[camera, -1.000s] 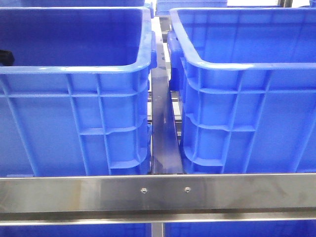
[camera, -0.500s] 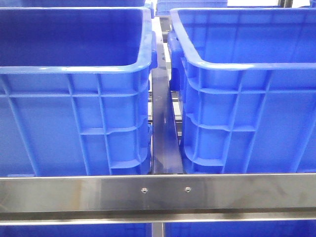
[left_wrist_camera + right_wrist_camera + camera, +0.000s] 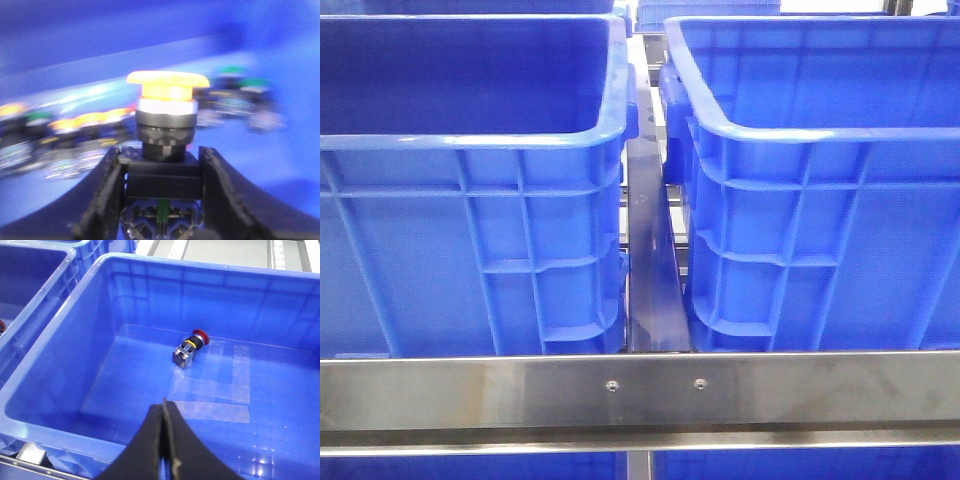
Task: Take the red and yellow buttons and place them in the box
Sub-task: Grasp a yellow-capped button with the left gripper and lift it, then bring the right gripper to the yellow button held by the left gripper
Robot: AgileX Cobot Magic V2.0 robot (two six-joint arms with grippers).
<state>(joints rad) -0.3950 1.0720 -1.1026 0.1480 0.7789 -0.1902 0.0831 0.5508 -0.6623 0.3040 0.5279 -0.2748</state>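
Observation:
In the left wrist view my left gripper (image 3: 162,167) is shut on a yellow button (image 3: 167,87); its jaws clamp the black block under the yellow mushroom cap. Several more buttons (image 3: 60,132) lie blurred behind it on a blue bin floor. In the right wrist view my right gripper (image 3: 164,407) is shut and empty above the near part of a blue box (image 3: 60,340). A red button (image 3: 190,349) lies on its side on that box's floor, well beyond the fingertips. Neither gripper shows in the front view.
The front view shows two tall blue bins, the left one (image 3: 470,140) and the right one (image 3: 800,135), with a metal rail (image 3: 640,390) across the front and a narrow gap between them. A second blue bin (image 3: 25,285) adjoins the box in the right wrist view.
A dark shape at the left bin's far left edge one second ago has gone from the front view. The bins have not moved.

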